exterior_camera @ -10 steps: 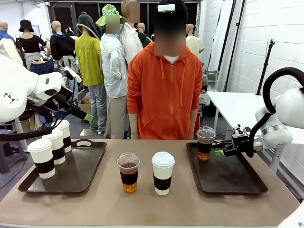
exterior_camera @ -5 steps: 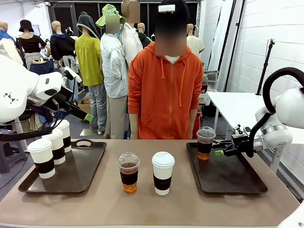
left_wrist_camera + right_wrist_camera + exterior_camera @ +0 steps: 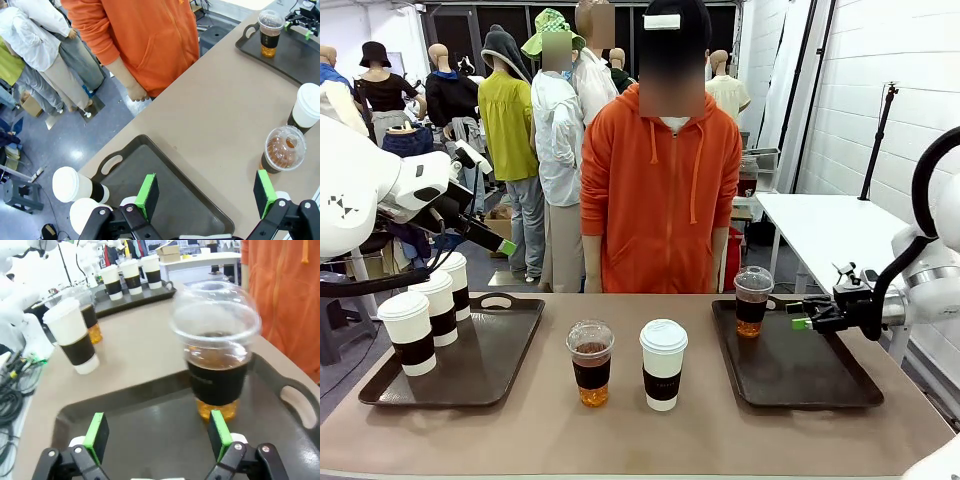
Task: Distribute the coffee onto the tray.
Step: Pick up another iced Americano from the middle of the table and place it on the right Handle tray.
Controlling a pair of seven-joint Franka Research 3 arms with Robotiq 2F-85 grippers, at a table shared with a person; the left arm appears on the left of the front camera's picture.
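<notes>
No legible text, number or sign anywhere. White paper cup [image 3: 663, 352] at bench [image 3: 650, 430] middle: faint pale print on black sleeve, too small to read. Left arm [image 3: 350, 175], white shell near picture's left edge: small black angular logo mark, no letters made out.

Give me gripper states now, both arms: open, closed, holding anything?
Left gripper: open, holding nothing, over the left tray.
Right gripper: open, holding nothing; the clear cup stands just ahead, untouched.
</notes>
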